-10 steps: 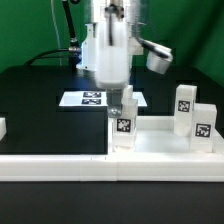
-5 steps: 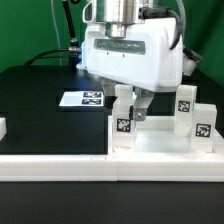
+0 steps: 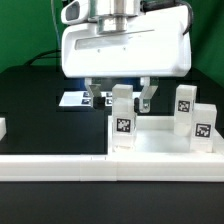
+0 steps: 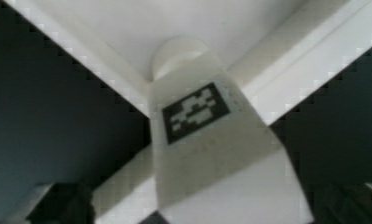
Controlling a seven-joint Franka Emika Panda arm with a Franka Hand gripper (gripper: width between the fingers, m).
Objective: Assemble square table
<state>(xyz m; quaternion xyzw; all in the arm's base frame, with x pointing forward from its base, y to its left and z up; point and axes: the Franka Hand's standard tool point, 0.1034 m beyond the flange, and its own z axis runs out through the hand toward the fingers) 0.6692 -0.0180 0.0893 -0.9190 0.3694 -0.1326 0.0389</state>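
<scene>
The square table top [image 3: 160, 143] is a white rimmed tray lying at the exterior view's right. A white tagged leg [image 3: 122, 120] stands upright at its near left corner. My gripper [image 3: 119, 102] hangs over this leg, broad side to the camera, open, with one finger on each side of the leg's top and a gap to it on both sides. In the wrist view the leg [image 4: 201, 120] with its tag fills the middle, and the dark fingertips [image 4: 58, 203] sit far apart at the edges around the leg. Two more legs [image 3: 185, 106] [image 3: 203, 127] stand on the top's right side.
The marker board [image 3: 78, 98] lies on the black surface behind the gripper. A long white bar [image 3: 55, 166] edges the front. A small white part [image 3: 2, 128] shows at the exterior view's left edge.
The gripper has turned about its vertical axis, from narrow side to broad side facing the camera. Its fingers now straddle the corner leg. The legs and the top have not moved.
</scene>
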